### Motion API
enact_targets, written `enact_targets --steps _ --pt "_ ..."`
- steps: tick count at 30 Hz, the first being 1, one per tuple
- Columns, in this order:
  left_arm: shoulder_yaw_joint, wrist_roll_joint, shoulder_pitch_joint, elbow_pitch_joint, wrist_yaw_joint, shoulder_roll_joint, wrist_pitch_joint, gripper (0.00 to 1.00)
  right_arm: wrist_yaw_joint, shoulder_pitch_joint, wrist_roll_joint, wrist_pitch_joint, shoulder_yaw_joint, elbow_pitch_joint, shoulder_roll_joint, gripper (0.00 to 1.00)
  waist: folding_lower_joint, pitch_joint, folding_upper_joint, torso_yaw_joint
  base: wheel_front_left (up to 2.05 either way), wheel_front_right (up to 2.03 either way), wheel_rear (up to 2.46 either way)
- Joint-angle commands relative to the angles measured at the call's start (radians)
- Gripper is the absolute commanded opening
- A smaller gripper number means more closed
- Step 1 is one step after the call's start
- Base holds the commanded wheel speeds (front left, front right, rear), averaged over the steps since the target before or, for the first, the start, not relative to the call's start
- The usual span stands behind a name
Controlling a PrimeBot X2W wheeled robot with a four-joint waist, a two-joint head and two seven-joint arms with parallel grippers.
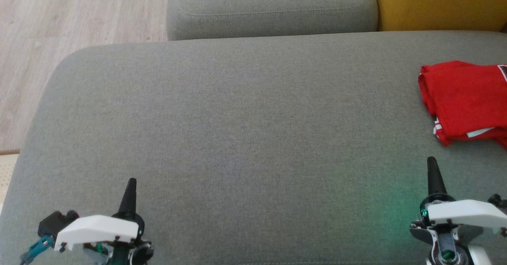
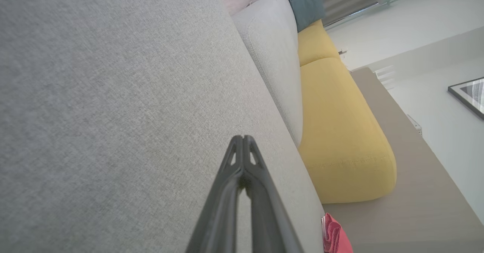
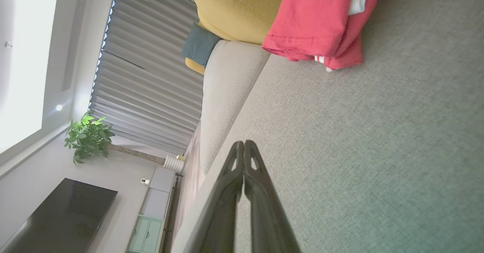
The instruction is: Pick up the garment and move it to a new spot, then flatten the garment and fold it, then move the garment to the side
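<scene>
Left pincer [image 1: 131,183]: seen at 7 o'clock in the head view, its two dark fingers pressed together into one point, clenched with nothing between them. The left wrist view confirms it, with the fingertips [image 2: 244,139] meeting above bare grey fabric.

Right pincer [image 1: 432,163]: seen at 5 o'clock in the head view, likewise clenched and empty. In the right wrist view its fingertips [image 3: 244,144] touch each other. A faint green glow lies on the fabric just beside it, toward 9 o'clock.

Both pincers hover over the near edge of the grey seat cushion [image 1: 237,138], well apart from each other, fingers pointing to 12 o'clock.

Garment [image 1: 463,98]: red, with white trim along one edge. It lies in a compact layered bundle on the seat cushion at 3 o'clock in the head view and is cut off by the frame edge. From the right pincer it sits toward 12 to 1 o'clock, near but not touching. The right wrist view shows the garment [image 3: 314,22] at 1 o'clock, its hem stitched. The left wrist view catches a corner of the garment [image 2: 334,238] at 5 o'clock.

Surroundings: a grey back cushion [image 1: 269,7] at 12 o'clock, a yellow cushion [image 1: 435,3] at 1 o'clock and pale wood floor [image 1: 59,27] at 10 o'clock. The right wrist view adds grey blinds [image 3: 143,75], a leafy plant [image 3: 89,135] and a dark screen [image 3: 60,215].
</scene>
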Motion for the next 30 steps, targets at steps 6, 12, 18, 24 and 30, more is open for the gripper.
enact_targets --steps 6,12,18,24,30 --pt "0.055 -0.084 -0.072 -0.037 -0.024 0.011 0.022 0.00 -0.001 -0.054 0.092 0.021 0.002 -0.047 -0.004 0.00 0.0000 0.001 -0.0001 -0.001 0.00 0.00 0.00" --pt "0.070 -0.136 -0.077 -0.039 -0.035 0.011 0.037 0.00 -0.001 -0.057 0.147 0.033 -0.004 -0.052 -0.005 0.00 0.0000 0.002 -0.0001 -0.001 0.00 0.00 0.00" --pt "0.088 -0.198 -0.085 -0.040 -0.047 0.010 0.054 0.00 -0.001 -0.060 0.215 0.048 -0.012 -0.058 -0.005 0.00 0.0000 0.003 -0.0001 -0.001 0.00 0.00 0.00" --pt "0.106 -0.260 -0.092 -0.042 -0.060 0.010 0.072 0.00 -0.001 -0.063 0.281 0.062 -0.019 -0.064 -0.005 0.00 0.0000 0.004 -0.0001 -0.002 0.00 0.00 0.00" --pt "0.125 -0.321 -0.099 -0.044 -0.072 0.009 0.089 0.00 -0.001 -0.066 0.349 0.077 -0.026 -0.070 -0.005 0.00 0.0000 0.004 -0.0001 -0.002 0.00 0.00 0.00"
